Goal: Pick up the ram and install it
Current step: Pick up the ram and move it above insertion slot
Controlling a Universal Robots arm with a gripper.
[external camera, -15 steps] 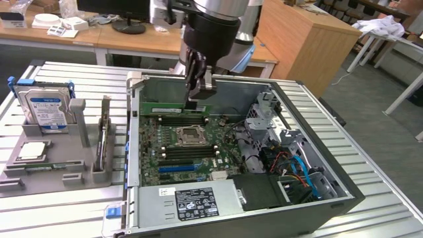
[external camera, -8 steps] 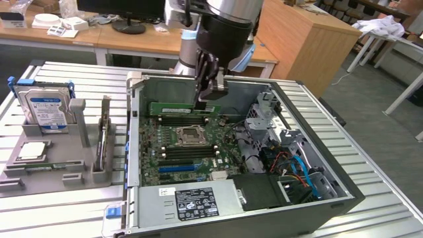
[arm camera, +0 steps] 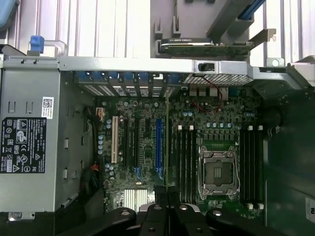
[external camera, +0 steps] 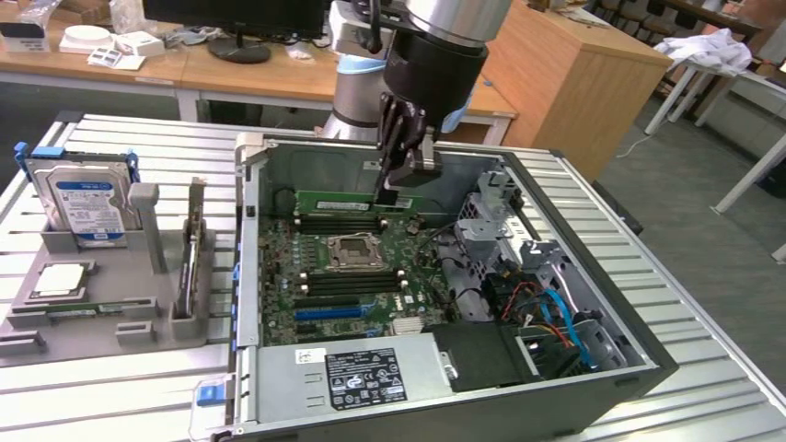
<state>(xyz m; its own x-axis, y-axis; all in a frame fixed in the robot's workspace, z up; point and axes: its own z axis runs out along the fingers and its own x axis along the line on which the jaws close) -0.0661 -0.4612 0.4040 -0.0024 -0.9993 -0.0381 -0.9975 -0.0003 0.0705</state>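
The ram [external camera: 338, 203] is a long green stick held level high over the middle of the open computer case. My gripper [external camera: 396, 193] is shut on its end toward the exterior view's right. It hangs well above the black memory slots [external camera: 334, 221]; it does not touch them. In the wrist view the ram [arm camera: 167, 147] shows edge-on as a thin line running out from my gripper [arm camera: 167, 195], next to the black slots [arm camera: 184, 162] beside the socket [arm camera: 216, 169].
A grey holder [external camera: 142, 308] on the exterior view's left carries a hard drive [external camera: 86, 198], a silver processor chip [external camera: 62, 279] and an upright card [external camera: 194, 267]. Inside the case are a blue slot [external camera: 326, 313], the power supply [external camera: 363, 373] and a drive cage with cables [external camera: 553, 313].
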